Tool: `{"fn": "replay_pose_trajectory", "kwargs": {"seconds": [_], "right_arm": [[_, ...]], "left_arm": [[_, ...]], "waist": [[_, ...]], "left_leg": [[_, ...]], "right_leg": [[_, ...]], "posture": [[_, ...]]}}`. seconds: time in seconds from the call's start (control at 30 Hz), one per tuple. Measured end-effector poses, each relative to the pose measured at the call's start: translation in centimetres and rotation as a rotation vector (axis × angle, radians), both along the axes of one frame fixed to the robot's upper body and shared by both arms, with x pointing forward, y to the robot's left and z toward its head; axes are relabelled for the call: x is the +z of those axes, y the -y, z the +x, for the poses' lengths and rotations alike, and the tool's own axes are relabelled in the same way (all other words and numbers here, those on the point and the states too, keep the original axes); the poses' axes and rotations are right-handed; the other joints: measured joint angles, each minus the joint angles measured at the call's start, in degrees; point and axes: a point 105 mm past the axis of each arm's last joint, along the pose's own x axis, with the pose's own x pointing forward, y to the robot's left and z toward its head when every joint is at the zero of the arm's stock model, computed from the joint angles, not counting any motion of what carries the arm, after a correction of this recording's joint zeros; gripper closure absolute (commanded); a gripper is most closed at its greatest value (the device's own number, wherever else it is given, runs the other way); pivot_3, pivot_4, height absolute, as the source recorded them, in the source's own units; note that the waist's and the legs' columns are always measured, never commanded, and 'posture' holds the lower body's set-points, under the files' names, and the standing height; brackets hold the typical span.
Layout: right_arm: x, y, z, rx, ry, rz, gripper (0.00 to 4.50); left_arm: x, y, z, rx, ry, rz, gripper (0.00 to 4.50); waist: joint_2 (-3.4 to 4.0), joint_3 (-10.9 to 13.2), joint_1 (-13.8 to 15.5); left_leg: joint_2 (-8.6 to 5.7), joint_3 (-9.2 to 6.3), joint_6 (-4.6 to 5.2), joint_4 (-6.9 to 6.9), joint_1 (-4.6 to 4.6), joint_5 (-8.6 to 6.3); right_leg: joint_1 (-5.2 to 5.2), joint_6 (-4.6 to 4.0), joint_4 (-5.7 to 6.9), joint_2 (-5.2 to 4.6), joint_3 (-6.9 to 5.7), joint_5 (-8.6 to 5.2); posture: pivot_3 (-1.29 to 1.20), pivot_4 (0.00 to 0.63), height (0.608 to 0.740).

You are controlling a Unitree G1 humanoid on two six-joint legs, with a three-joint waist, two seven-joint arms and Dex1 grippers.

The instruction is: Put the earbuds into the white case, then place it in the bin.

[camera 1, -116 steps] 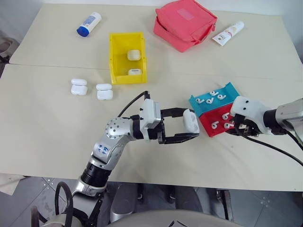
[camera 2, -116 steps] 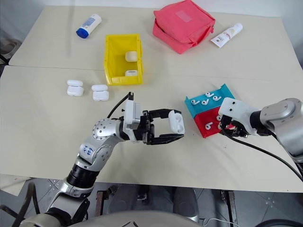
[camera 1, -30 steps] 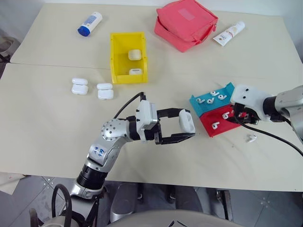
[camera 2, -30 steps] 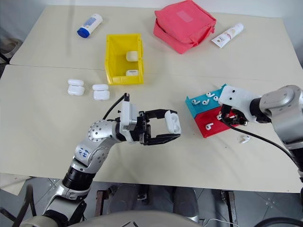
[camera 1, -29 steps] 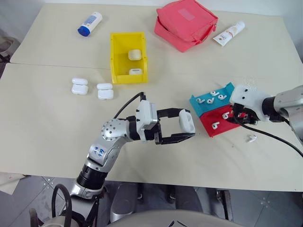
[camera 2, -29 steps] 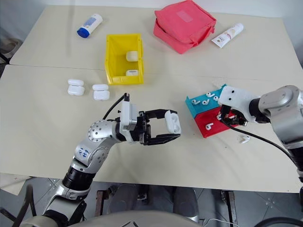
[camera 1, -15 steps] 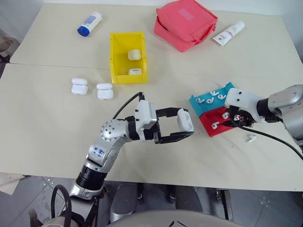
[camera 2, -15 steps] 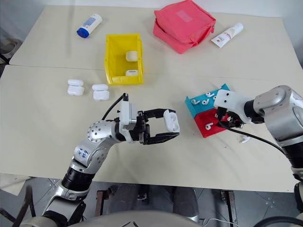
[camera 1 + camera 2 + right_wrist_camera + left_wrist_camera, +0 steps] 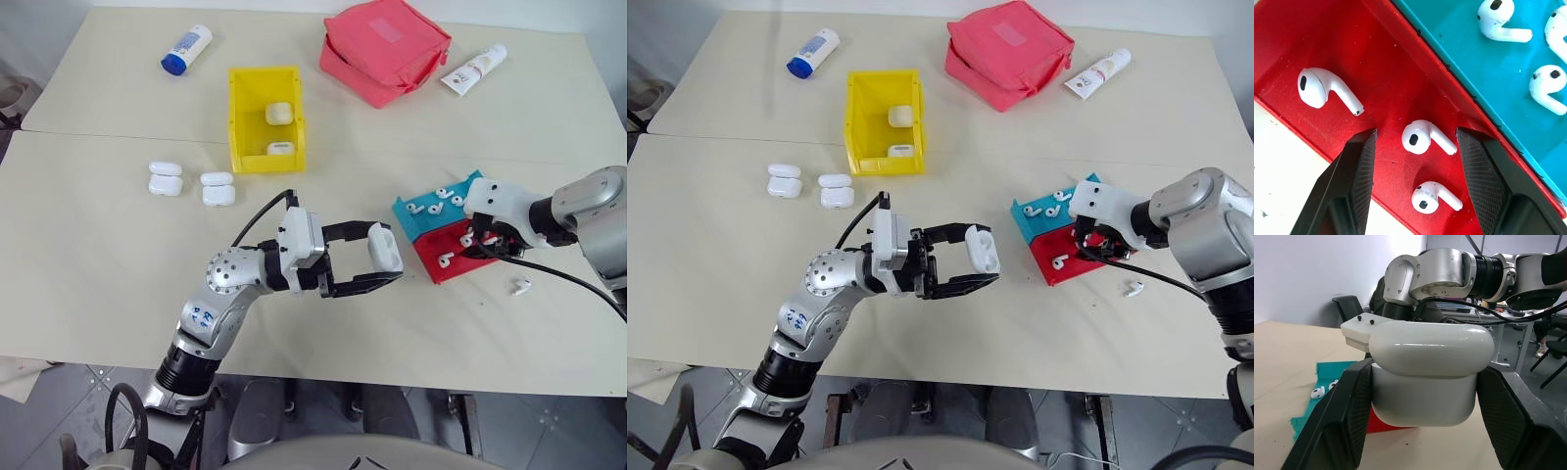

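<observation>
- Clamping the white case [image 9: 384, 249] between the two black fingers of the left gripper [image 9: 377, 262], lid open, above the middle of the desk [image 9: 98, 284] toward its near edge.
- Hovering over the red tray [image 9: 1376, 73] with the right gripper [image 9: 1418, 181], fingers standing apart on either side of one of the earbuds [image 9: 1420, 138], not touching it.
- Lying in the red tray: three earbuds, with more in the teal tray [image 9: 416, 211] touching it on the far side, both trays toward the desk's right edge.
- Resting loose on the desk just right of the red tray: a single earbud [image 9: 519, 287].
- Sitting toward the far edge, left of centre: the bin [image 9: 242, 127], holding two cases.
- Lying on the desk left of the bin's near end: two more cases [image 9: 191, 183].
- Sitting at the far edge: a pink pouch [image 9: 384, 49], with a white tube [image 9: 472, 69] to its right and a blue-capped bottle [image 9: 185, 49] near the far left corner.
</observation>
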Motion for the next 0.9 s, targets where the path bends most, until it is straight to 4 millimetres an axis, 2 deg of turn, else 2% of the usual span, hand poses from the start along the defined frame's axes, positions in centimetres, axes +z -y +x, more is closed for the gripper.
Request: {"fn": "replay_pose_trajectory", "kwargs": {"seconds": [0.67,0.9], "right_arm": [[-0.3,0.3,-1.0,-0.021,-0.072,-0.021,1.84],[-0.1,0.2,-0.9,-0.019,-0.049,-0.028,1.84]], "left_arm": [[0.0,0.0,0.0,-0.001,0.001,0.0,1.69],[0.0,0.0,0.0,-0.002,0.001,0.001,1.69]], "waist": [[0.0,0.0,0.0],[0.0,0.0,-0.1]], "left_leg": [[0.0,0.0,0.0,0.01,0.0,0.0],[0.0,0.0,0.0,0.01,0.0,0.0]], "right_leg": [[0.0,0.0,0.01,0.0,0.0,0.0],[0.0,0.0,0.01,0.0,0.01,0.0]], "posture": [[0.0,0.15,0.74],[0.0,0.15,0.74]]}}
